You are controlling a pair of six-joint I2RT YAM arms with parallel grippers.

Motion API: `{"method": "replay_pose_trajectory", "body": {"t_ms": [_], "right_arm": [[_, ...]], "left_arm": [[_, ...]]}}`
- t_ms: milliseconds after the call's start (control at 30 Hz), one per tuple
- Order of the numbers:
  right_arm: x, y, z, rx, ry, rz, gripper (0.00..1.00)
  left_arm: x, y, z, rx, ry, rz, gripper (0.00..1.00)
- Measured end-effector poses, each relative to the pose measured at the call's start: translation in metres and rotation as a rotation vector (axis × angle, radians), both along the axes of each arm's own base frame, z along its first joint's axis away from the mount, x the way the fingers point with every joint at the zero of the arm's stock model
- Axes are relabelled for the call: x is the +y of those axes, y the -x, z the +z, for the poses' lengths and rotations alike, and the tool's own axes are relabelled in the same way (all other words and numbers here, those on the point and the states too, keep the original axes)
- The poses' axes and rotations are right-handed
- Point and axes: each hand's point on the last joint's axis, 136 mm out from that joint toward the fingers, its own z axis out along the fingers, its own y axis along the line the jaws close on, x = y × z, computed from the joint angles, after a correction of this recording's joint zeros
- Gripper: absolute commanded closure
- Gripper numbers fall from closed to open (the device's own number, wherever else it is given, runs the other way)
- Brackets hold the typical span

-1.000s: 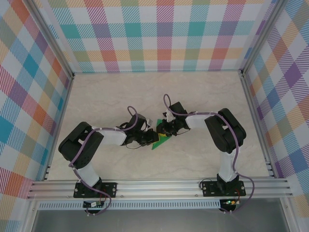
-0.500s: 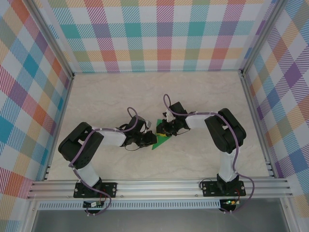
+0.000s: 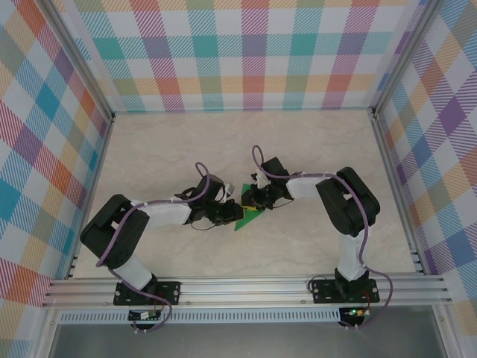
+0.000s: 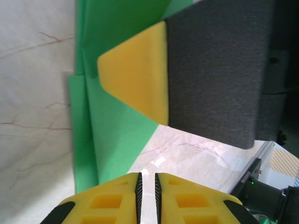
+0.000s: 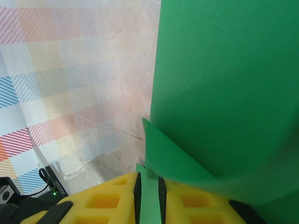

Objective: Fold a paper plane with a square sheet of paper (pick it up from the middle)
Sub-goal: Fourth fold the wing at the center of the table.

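Note:
The square sheet of paper (image 3: 249, 218) is bright green and folded, and it lies on the table between my two grippers. My right gripper (image 3: 253, 204) is part open over it: in the right wrist view a green strip fills the slit between the jaws (image 5: 148, 181), and a larger flap (image 5: 224, 84) rises beyond. My left gripper (image 3: 230, 215) sits at the paper's left edge. Its jaws (image 4: 147, 177) stand a narrow slit apart with only bare table showing between them, and the green paper (image 4: 117, 135) lies just ahead and to the left. A yellow-tipped right finger (image 4: 135, 70) rests over the paper there.
The marble-look table (image 3: 298, 149) is fenced by plaid walls on three sides and by an aluminium rail (image 3: 246, 287) at the near edge. Both arms bend inward, wrists almost touching at the table's middle. Cables loop above each wrist.
The left arm's elbow has swung down and to the left while its gripper stays at the paper. The right arm and the paper have not visibly moved.

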Motion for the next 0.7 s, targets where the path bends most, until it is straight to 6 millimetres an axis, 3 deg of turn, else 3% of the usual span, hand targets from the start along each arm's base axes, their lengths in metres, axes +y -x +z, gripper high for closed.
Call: {"method": "replay_pose_trajectory", "body": {"t_ms": [300,700], "right_arm": [[0.0,0.0,0.0,-0.001,0.0,0.001,0.79],[0.0,0.0,0.0,-0.004,0.002,0.005,0.8]], "left_arm": [[-0.001,0.009,-0.025,0.072,-0.038,-0.022,0.82],[0.007,0.01,-0.03,0.05,-0.088,-0.018,0.85]]}}
